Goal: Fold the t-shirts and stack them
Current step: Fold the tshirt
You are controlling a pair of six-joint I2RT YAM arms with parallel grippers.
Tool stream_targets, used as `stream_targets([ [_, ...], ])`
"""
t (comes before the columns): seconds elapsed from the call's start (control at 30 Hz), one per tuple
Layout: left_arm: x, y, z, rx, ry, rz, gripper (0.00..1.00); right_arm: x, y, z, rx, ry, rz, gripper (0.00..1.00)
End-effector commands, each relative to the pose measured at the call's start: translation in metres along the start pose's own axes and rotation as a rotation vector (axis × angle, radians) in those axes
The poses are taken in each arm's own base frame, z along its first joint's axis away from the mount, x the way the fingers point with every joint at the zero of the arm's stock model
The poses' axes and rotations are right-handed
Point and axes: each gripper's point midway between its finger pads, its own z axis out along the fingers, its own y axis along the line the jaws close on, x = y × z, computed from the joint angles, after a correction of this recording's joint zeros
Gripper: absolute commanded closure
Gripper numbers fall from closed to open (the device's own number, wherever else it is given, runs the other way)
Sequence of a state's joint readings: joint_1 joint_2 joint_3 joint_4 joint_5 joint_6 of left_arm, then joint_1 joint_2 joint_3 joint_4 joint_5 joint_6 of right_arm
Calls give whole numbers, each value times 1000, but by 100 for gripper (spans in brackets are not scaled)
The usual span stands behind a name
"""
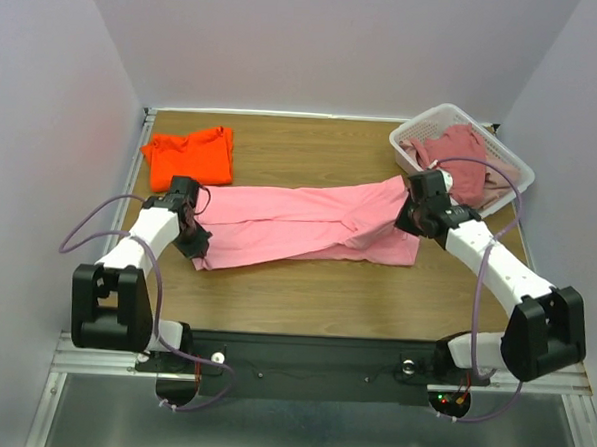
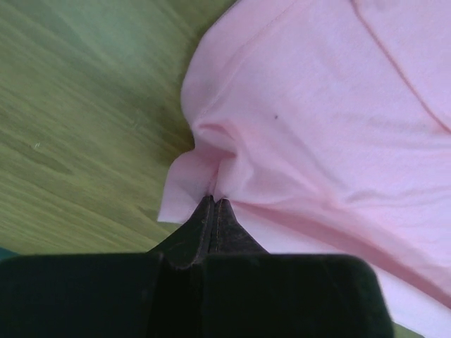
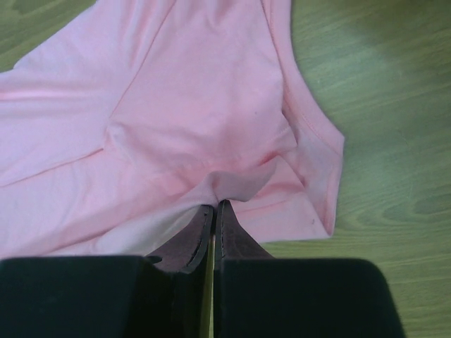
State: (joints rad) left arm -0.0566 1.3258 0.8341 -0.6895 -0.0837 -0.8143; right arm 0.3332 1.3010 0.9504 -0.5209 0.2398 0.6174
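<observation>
Left gripper [image 1: 192, 236] [image 2: 214, 202]: jaws pressed together on a pinch of the pink t-shirt [image 1: 309, 220] [image 2: 317, 113] at its edge. Cloth bunches into small folds right at my fingertips. Bare wood of the table [image 1: 313, 144] lies to one side of the pinch, and the shirt spreads away on the other.

Right gripper [image 1: 415, 212] [image 3: 213, 207]: jaws likewise closed tight on the same shirt [image 3: 176, 105]. A fold of fabric is drawn up between the tips. A hemmed edge runs just beside the pinch, with bare table beyond it.

Pink t-shirt: stretched long between my two grippers, one end in each. The middle lies on the table in lengthwise folds, twisted slightly.

Orange t-shirt [image 1: 190, 156]: a flat, folded bundle on the table just beyond my left gripper, near it but apart from the pink shirt.

Basket [image 1: 407, 132]: white, slatted, just beyond my right gripper at the far corner of the table. A dusty rose shirt [image 1: 464, 158] fills it.
</observation>
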Motion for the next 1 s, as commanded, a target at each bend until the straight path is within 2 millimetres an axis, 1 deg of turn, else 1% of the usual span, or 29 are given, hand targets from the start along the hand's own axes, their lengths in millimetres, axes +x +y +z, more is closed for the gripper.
stream_targets([
  [0.0,-20,-7,-3,-28,-30,40,100,-38,15,1,2,-83,15,100],
  [0.03,-22,-9,-3,-30,-35,43,100,-37,15,8,17,-72,8,100],
  [0.07,-27,-13,-4,-28,-40,44,100,-42,17,10,20,-79,7,100],
  [0.1,-29,-14,-3,-31,-42,53,100,-45,19,16,31,-77,-2,99],
  [0.23,-38,-22,4,-52,-37,82,100,-51,26,24,33,-74,-21,100],
  [0.27,-42,-27,9,-58,-32,91,100,-50,25,31,51,-66,-28,99],
  [0.33,-46,-29,15,-78,-26,108,100,-60,28,35,62,-82,-40,100],
  [0.4,-53,-36,22,-90,-22,117,100,-62,28,49,91,-78,-62,100],
  [0.47,-57,-40,29,-94,-9,122,100,-64,31,56,96,-70,-72,100],
  [0.5,-65,-50,28,-66,-22,120,73,-66,32,66,106,-66,-75,99],
  [0.53,-67,-52,32,-72,-14,119,58,-68,32,71,112,-63,-76,98],
  [0.57,-70,-55,32,-64,-12,120,46,-69,31,77,121,-57,-79,96],
  [0.6,-77,-60,30,-55,-27,114,26,-71,32,88,129,-46,-77,93],
  [0.63,-81,-60,30,-62,-42,95,2,-73,29,95,135,-37,-69,88],
  [0.67,-85,-60,27,-67,-53,84,2,-74,29,99,130,-28,-65,80],
  [0.7,-88,-65,22,-50,-59,78,2,-78,37,100,97,-23,-57,65],
  [0.73,-91,-69,18,-31,-66,74,2,-77,36,106,99,-10,-60,53],
  [0.8,-93,-77,5,23,-83,72,2,-78,42,105,69,-3,-78,33],
  [0.83,-93,-77,1,33,-88,70,2,-79,44,99,51,-5,-83,29],
  [0.87,-93,-76,-7,51,-107,68,2,-78,46,95,36,-3,-86,27],
  [0.9,-87,-68,-5,36,-102,71,2,-78,45,91,30,-4,-86,25],
  [0.93,-82,-64,-4,33,-103,67,1,-68,39,89,37,14,-90,23],
  [0.97,-71,-52,-2,25,-90,66,2,-74,41,76,16,-9,-85,21],
])
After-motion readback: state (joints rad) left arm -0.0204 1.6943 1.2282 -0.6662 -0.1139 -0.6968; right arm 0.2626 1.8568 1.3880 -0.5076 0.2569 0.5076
